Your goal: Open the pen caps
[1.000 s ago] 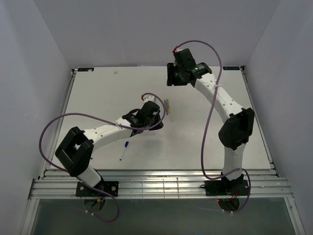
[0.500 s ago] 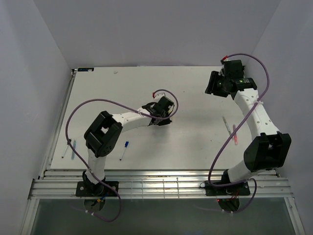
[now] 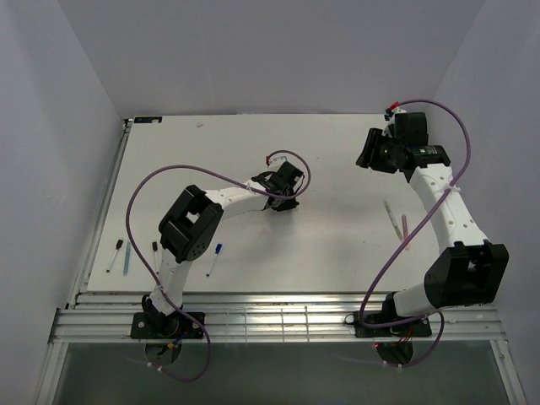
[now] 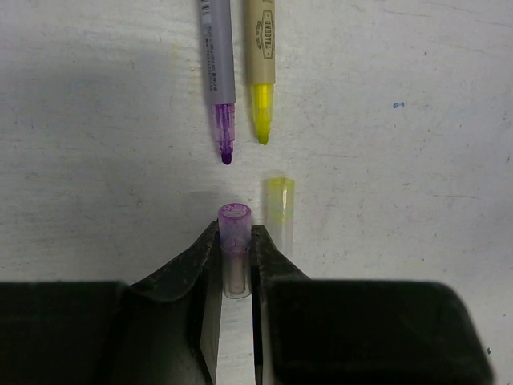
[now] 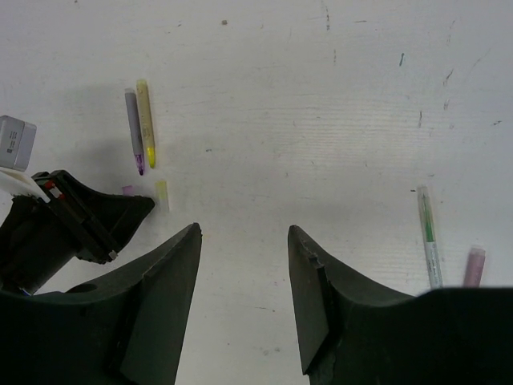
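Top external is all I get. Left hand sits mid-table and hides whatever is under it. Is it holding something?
Observer: Yes. The left wrist view shows the left hand shut on a purple cap.
Operator: Where's its pen?
Observer: The purple pen lies just ahead of the cap, tip bare, beside a yellow pen that is also uncapped.
Operator: Yellow cap?
Observer: The yellow cap lies loose on the table, right beside the held one.
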